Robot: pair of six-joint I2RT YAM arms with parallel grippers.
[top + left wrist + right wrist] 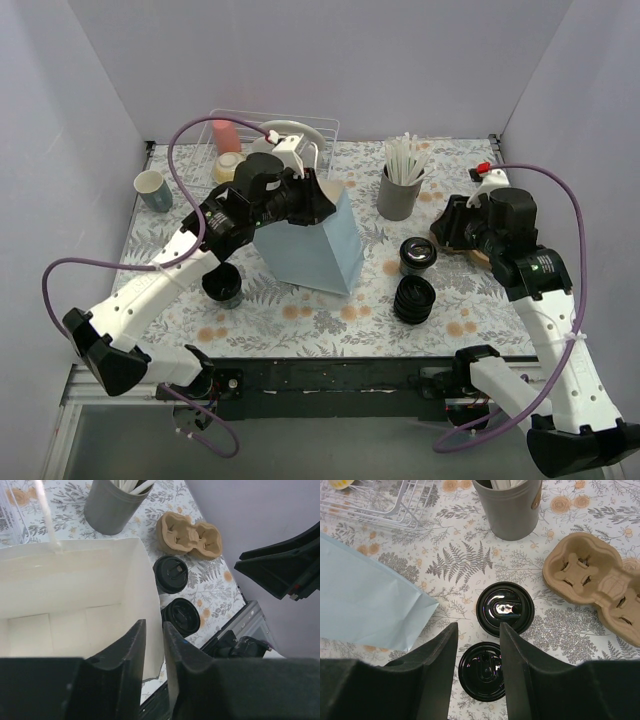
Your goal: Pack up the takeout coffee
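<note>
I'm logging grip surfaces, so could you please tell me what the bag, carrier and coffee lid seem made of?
The bag looks like paper: matte light blue, white inside, sharply creased. The carrier seems moulded pulp: tan, dull, fibrous-looking. The coffee lid is probably plastic: glossy black with a bright highlight.

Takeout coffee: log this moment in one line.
left gripper: slightly open at paper bag rim | right gripper: open, short of takeout coffee | takeout coffee: lidded, on table, outside paper bag | phase: pre-grasp

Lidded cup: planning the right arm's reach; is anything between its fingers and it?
Nothing covers the cup, but in the right wrist view the lid stack sits just nearer, between the open right fingers.
</note>
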